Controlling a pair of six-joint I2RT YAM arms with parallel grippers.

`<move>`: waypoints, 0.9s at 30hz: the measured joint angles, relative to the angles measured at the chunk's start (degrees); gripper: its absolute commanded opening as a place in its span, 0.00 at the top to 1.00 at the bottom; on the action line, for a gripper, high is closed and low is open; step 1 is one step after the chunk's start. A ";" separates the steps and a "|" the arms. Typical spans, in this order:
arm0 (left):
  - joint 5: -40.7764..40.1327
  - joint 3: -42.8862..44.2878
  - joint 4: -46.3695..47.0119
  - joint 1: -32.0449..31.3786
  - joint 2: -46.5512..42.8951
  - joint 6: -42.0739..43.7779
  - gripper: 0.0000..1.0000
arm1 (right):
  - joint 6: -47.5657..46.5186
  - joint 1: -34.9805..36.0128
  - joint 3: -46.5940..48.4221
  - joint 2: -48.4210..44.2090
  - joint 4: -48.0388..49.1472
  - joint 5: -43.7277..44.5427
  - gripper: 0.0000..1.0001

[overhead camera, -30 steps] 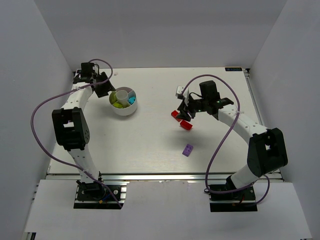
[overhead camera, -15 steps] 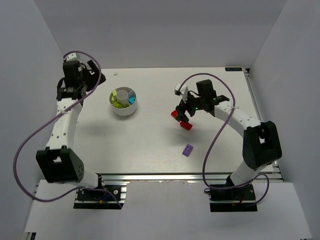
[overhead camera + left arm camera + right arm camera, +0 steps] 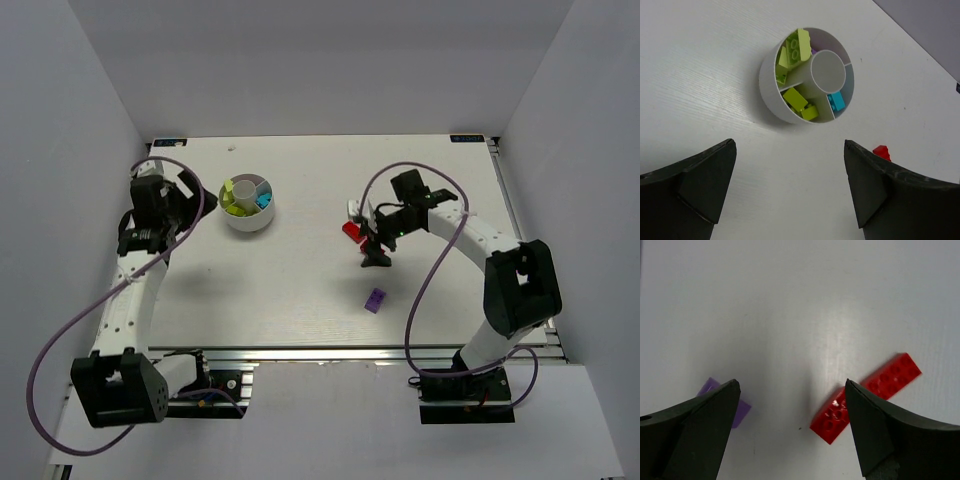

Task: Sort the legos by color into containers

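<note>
Gaping wide, both claws are hanging empty: right claw (image 3: 791, 400) beside a red brick (image 3: 890, 375), left claw (image 3: 790, 155) near the dish (image 3: 767, 95).

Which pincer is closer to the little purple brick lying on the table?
Right. The right pincer is just beyond the purple brick; the left pincer is far off, beside the white dish.

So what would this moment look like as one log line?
left gripper open, empty, near dish | right gripper open over red lego | purple lego loose | green legos, cyan lego in dish
</note>
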 measured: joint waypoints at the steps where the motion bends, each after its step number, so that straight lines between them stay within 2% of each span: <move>1: 0.48 -1.11 0.09 0.00 -1.38 -0.24 0.03 | -6.14 0.00 -1.60 -0.92 -1.97 -1.64 0.11; 7: 2.71 -7.17 1.46 0.00 -8.52 -2.10 0.04 | -34.95 0.42 -5.88 -3.43 -15.61 -4.66 0.12; 12: 3.50 -12.22 1.77 0.00 -12.76 -3.89 0.04 | -48.39 1.11 -6.36 -3.17 -22.05 -1.86 0.16; 21: 5.29 -16.20 2.16 0.00 -16.83 -6.43 0.04 | -54.62 5.40 -11.06 -0.66 -22.25 6.23 0.23; 27: 10.75 -18.69 4.26 0.00 -17.49 -7.85 0.06 | -55.39 5.81 -10.88 4.22 -20.57 9.99 0.30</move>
